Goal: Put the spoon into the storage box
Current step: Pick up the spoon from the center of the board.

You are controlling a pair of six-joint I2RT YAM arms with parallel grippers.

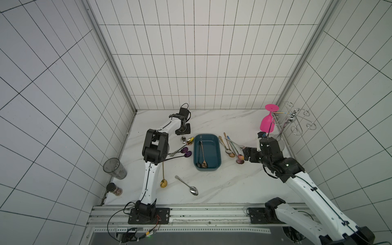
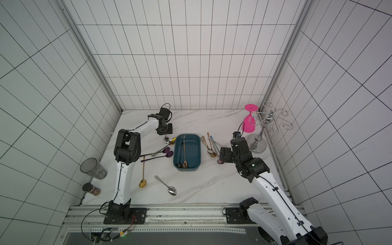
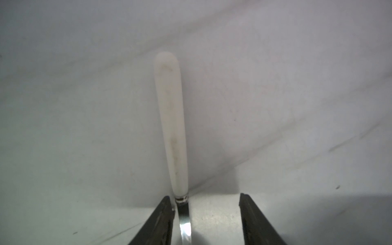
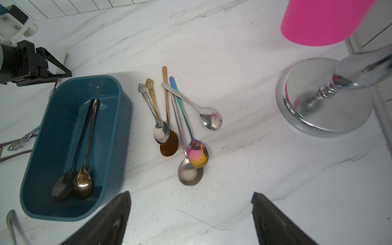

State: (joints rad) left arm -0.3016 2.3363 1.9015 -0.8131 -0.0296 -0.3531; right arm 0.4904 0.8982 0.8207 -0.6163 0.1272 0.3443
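The left gripper (image 3: 205,196), the farther one, stood with jaws parted astride a spoon (image 3: 169,118) on the counter (image 1: 212,186), just off the far left corner of the storage box (image 1: 213,148). Its cream, faintly stained handle ran straight ahead and its shiny steel neck lay against one finger (image 3: 161,220). The right gripper (image 4: 191,192) hovered wide open, empty.
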